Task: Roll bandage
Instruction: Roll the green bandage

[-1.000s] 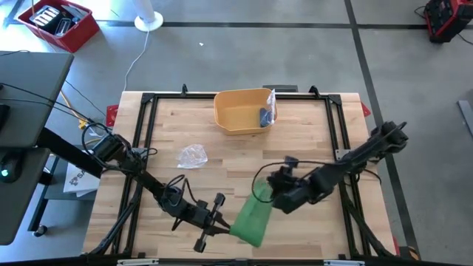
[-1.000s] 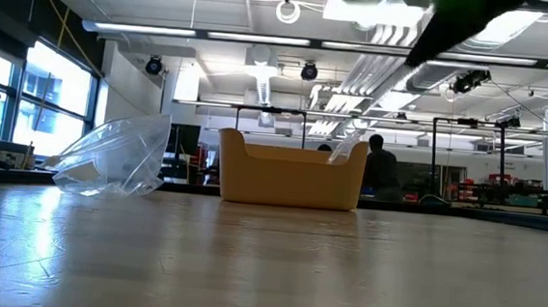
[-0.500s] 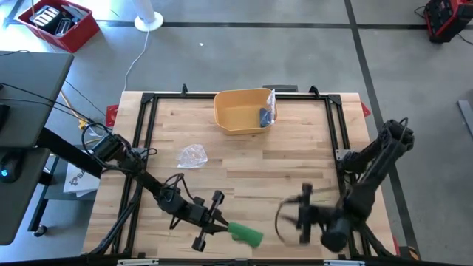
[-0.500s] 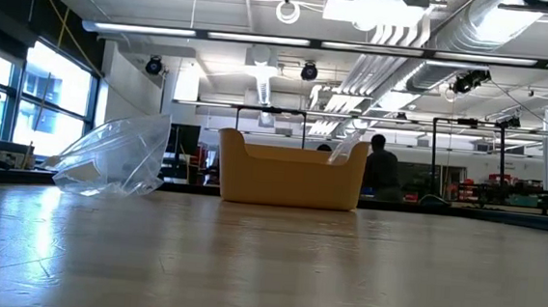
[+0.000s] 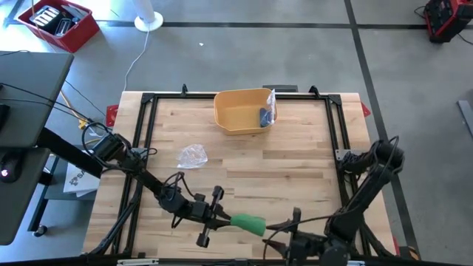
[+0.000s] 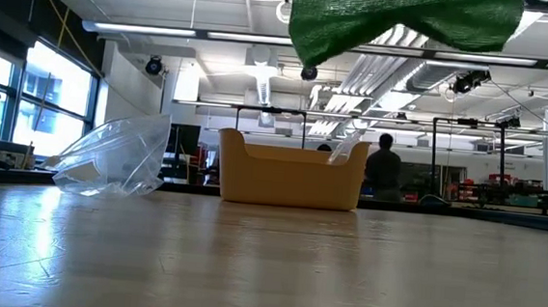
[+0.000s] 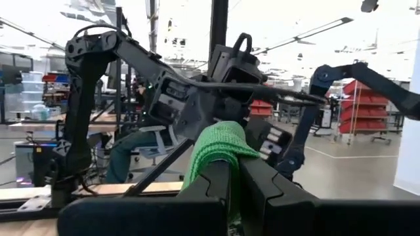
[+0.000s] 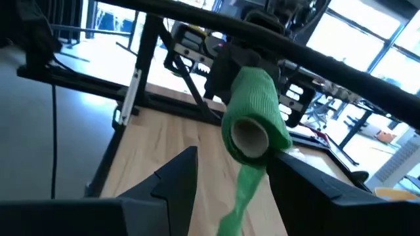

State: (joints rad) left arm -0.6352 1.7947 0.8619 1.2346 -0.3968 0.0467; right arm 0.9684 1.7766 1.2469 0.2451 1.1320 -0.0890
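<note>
From above, you see the left gripper near the front edge of the desk, clamped on one end of the green bandage, which sticks out sideways toward the right arm. The right gripper sits just beyond the roll's free end at the desk's front edge, fingers spread and holding nothing.

Your right wrist view adds what the overhead cannot: the bandage is wound on a cardboard core, seen end-on, and a loose green tail hangs down from the roll between that gripper's two open fingers. The left wrist view shows its own fingers pressed together on the green fabric, with the right arm close behind.

The low view shows the bandage only as a green mass at the top, held clear above the wood. It also shows the crumpled clear plastic bag and the yellow bin resting on the desk, and a person far back in the room.
</note>
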